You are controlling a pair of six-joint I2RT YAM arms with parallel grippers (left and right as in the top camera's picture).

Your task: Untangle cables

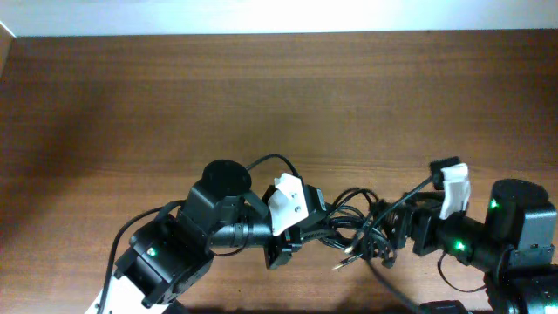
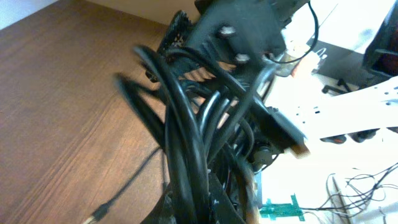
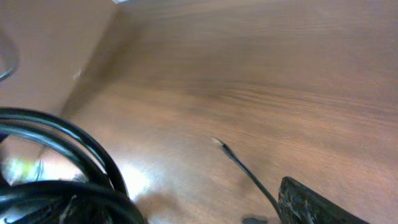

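Observation:
A tangle of black cables (image 1: 349,225) hangs between my two arms near the table's front edge. In the left wrist view the thick black cable bundle (image 2: 186,143) runs straight down between my left gripper's jaws (image 2: 205,208), which are shut on it and hold it above the table. My left gripper (image 1: 283,249) is at the tangle's left end. My right gripper (image 1: 391,240) is at the tangle's right end. In the right wrist view its right finger (image 3: 311,206) shows and cable loops (image 3: 62,180) cover the left side. A thin cable (image 3: 245,171) with a plug tip lies between.
The brown wooden table (image 1: 261,96) stretches away behind the arms. A thin loose cable end with a metal plug (image 2: 106,208) hangs above the wood at the left. A white bench with cables and a green board (image 2: 280,208) lies beyond the table edge.

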